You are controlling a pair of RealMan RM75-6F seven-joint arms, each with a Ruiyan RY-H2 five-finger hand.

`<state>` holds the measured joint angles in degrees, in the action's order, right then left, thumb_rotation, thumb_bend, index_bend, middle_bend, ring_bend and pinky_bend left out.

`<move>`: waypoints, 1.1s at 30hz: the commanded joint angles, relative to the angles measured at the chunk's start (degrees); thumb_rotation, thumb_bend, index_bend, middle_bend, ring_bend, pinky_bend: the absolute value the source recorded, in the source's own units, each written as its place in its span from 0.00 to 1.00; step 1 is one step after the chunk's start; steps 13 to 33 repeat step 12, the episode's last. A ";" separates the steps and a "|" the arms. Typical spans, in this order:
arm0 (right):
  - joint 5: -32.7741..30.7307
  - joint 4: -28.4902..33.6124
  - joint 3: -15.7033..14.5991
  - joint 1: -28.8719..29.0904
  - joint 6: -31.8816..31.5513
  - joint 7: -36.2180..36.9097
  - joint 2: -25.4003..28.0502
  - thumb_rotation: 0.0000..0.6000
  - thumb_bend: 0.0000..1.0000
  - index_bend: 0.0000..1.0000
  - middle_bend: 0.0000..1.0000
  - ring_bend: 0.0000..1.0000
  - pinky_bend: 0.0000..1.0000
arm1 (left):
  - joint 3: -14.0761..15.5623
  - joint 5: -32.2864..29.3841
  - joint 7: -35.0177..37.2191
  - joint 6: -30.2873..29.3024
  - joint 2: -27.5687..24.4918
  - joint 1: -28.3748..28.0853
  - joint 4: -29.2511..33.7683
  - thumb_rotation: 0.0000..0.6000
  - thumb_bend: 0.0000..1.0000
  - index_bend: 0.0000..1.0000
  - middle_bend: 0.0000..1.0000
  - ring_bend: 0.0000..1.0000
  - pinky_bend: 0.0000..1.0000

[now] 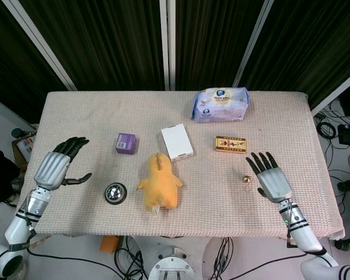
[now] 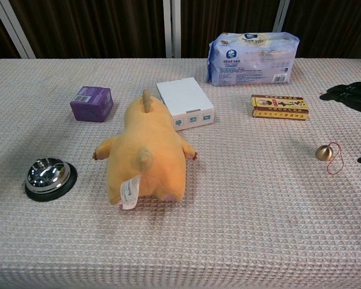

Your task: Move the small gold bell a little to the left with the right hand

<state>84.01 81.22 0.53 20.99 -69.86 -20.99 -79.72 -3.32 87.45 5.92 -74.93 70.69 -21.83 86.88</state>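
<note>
Small gold bell (image 2: pixel 323 153) sits alone on the bench (image 2: pixel 240 229), near the right hand (image 1: pixel 272 181), whose fingers are spread and hold nothing. The move looks done; next, the hand only needs to pull away.

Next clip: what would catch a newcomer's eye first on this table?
The orange plush toy lying face down mid-table stands out most, with the white cardboard box just behind it. At the right, the small gold bell with its red loop sits alone on the cloth, apart from the open right hand. A chrome call bell gleams near the front left.
</note>
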 commanded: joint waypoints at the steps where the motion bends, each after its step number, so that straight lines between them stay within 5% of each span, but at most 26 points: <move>1: 0.84 6.05 -2.05 -4.92 -6.30 0.14 6.70 1.00 0.05 0.00 0.00 0.00 0.00 | 0.98 0.18 -2.35 -2.26 -1.26 2.08 1.14 0.71 0.21 0.12 0.10 0.10 0.20; 6: -1.18 10.79 -3.31 -12.46 -14.98 2.93 14.51 1.00 0.06 0.00 0.00 0.00 0.00 | 4.04 -0.86 -8.73 -6.96 -3.75 7.91 1.38 0.71 0.21 0.12 0.10 0.10 0.20; 12: -2.23 9.75 -2.72 -16.65 -19.21 9.15 17.86 1.00 0.06 0.00 0.00 0.00 0.00 | 6.69 -3.05 -14.99 -11.88 -6.57 14.52 0.54 0.55 0.21 0.12 0.10 0.09 0.20; 33: -2.23 9.75 -2.72 -16.65 -19.21 9.15 17.86 1.00 0.06 0.00 0.00 0.00 0.00 | 6.69 -3.05 -14.99 -11.88 -6.57 14.52 0.54 0.55 0.21 0.12 0.10 0.09 0.20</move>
